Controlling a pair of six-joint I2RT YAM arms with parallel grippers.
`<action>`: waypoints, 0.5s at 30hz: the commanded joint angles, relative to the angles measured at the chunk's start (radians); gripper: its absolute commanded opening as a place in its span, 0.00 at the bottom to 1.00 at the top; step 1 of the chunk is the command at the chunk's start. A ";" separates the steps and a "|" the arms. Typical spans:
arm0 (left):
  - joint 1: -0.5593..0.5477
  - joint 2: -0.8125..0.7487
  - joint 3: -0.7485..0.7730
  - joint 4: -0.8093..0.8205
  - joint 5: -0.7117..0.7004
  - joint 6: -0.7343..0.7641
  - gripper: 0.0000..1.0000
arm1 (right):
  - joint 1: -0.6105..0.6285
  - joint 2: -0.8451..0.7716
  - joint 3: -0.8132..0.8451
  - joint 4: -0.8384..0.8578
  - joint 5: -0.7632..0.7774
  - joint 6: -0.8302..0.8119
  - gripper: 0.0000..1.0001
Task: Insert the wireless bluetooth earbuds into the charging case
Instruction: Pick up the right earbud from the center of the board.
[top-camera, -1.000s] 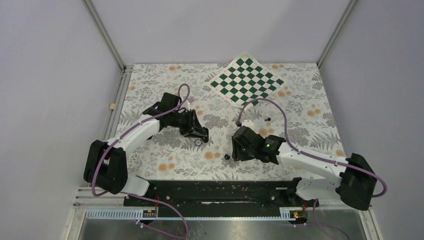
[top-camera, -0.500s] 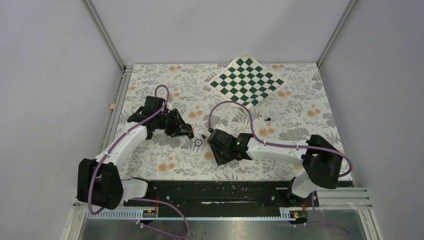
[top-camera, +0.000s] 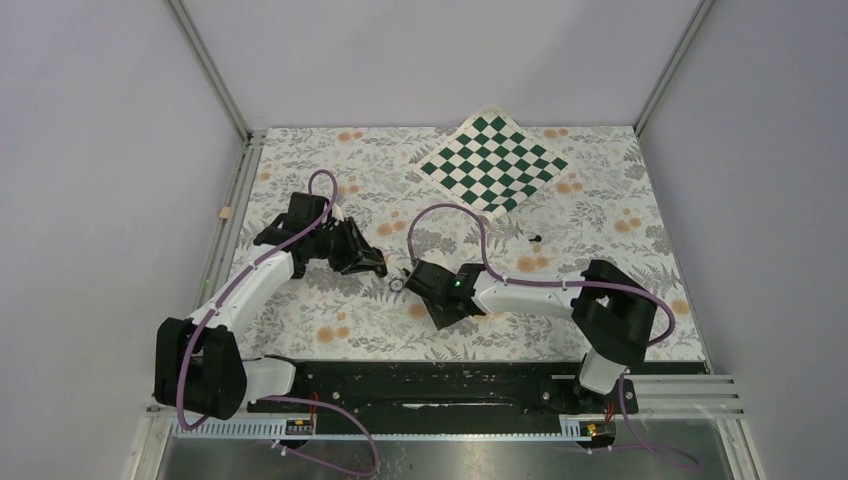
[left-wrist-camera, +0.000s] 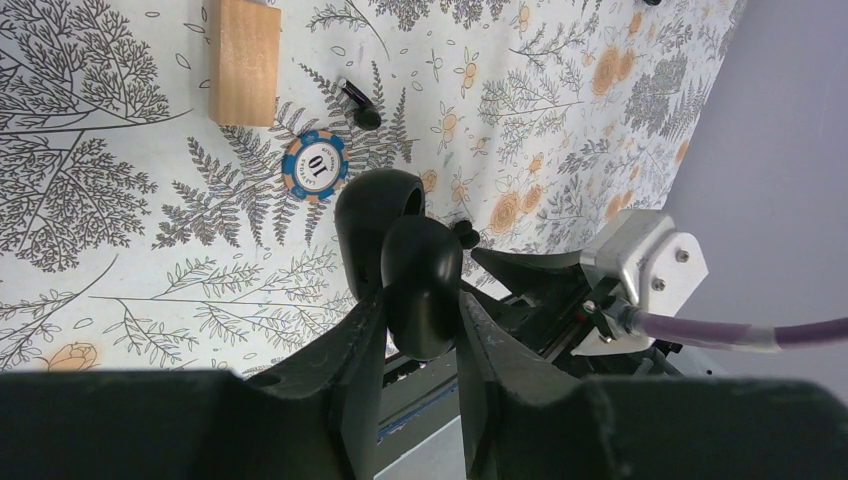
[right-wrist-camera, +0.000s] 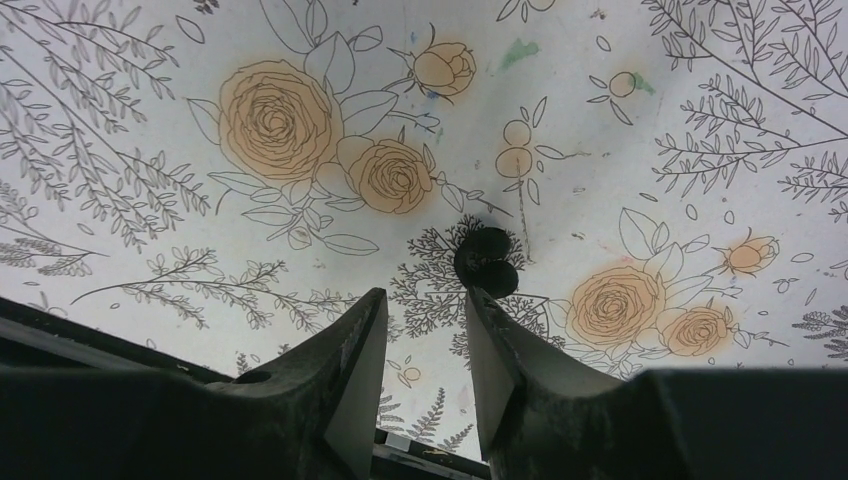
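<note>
- L gripper: fingers clamped on charging case, one on each side of its lower part. Case sticks out past the tips.
- Case is glossy black. Two rounded halves show, one ahead of the other, so lid looks swung open. Inside not visible from L wrist cam.
- R gripper: fingers parted w/ nothing btwn them, pointing down at floral cloth.
- 1st earbud: black, lies on cloth just ahead of one R fingertip, off to the side of the gap. Touching the tip or not: can't tell.
- 2nd earbud: black w/ short stem, on cloth just beyond poker chip and near wood block. It touches neither.
- Both buds are out on the cloth, neither in the case.
- Chip is blue/white, marked "10", flat on cloth, just past the case in L wrist view.
- Top view: both wrist heads sit close together near table's middle, chip btwn them.
- Checkerboard mat lies at the far side, well apart from both arms.
</note>
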 joint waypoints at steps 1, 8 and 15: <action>0.005 0.005 0.001 0.035 0.016 0.000 0.00 | 0.003 0.029 0.034 -0.033 0.062 -0.017 0.42; 0.005 0.010 0.006 0.040 0.025 0.000 0.00 | 0.003 0.065 0.039 -0.012 0.048 -0.020 0.40; 0.005 0.011 0.005 0.040 0.027 0.004 0.00 | 0.003 0.079 0.040 -0.012 0.056 -0.024 0.35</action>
